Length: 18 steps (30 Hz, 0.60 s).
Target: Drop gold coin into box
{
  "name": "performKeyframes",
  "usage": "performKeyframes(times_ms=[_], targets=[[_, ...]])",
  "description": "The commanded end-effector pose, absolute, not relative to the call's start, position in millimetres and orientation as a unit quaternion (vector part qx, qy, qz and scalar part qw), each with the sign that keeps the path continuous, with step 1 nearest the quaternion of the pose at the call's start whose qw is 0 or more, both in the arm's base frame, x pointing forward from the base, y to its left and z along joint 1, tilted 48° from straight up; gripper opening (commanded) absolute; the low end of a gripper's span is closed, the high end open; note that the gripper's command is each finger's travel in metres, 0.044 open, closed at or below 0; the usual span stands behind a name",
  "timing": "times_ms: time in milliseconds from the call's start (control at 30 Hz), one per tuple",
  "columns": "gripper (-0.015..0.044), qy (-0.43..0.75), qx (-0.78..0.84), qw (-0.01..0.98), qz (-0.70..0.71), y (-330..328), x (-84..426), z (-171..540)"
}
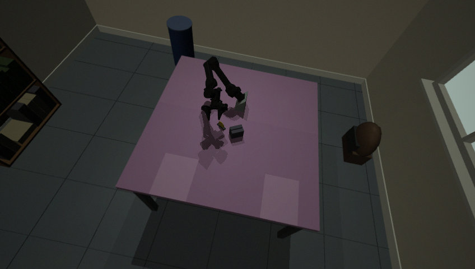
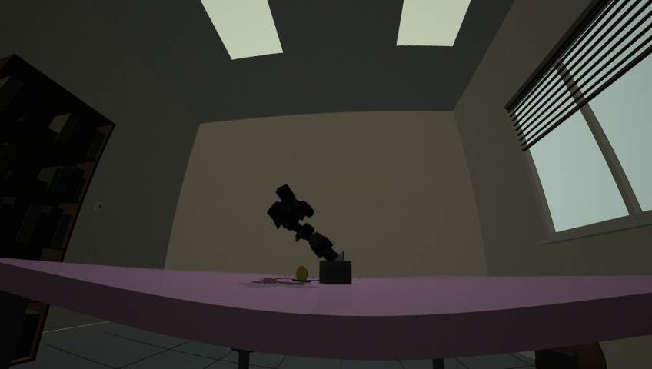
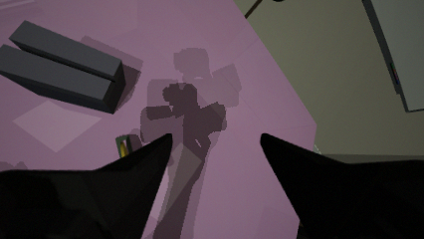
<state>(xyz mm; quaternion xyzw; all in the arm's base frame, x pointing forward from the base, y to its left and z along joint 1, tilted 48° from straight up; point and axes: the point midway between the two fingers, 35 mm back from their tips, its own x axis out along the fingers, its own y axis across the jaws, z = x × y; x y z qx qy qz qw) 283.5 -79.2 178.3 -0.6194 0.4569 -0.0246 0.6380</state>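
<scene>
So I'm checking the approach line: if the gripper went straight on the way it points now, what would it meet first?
Most likely bare table. The open gripper frames only shadowed tabletop. The coin sits off beside one finger, the grey box farther aside. Depth is hard to judge.

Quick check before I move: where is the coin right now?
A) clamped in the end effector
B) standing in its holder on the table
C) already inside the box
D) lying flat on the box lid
B: the coin stands upright beside the box, while the end effector hangs open above, holding nothing.
</scene>
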Motion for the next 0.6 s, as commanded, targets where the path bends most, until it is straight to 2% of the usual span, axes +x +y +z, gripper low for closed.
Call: performKeyframes(times_ms=[0,267,433,567], targets=[[0.0374,0.461,-0.617,0.637,-0.022,-79,283,177],[0.0164,0.655,-0.531,0.536,0.032,-69,257,130],[0.0161,0.746,-0.501,0.438,0.022,-66,240,127],[0.0161,0.749,-0.501,0.434,0.021,-66,240,127]])
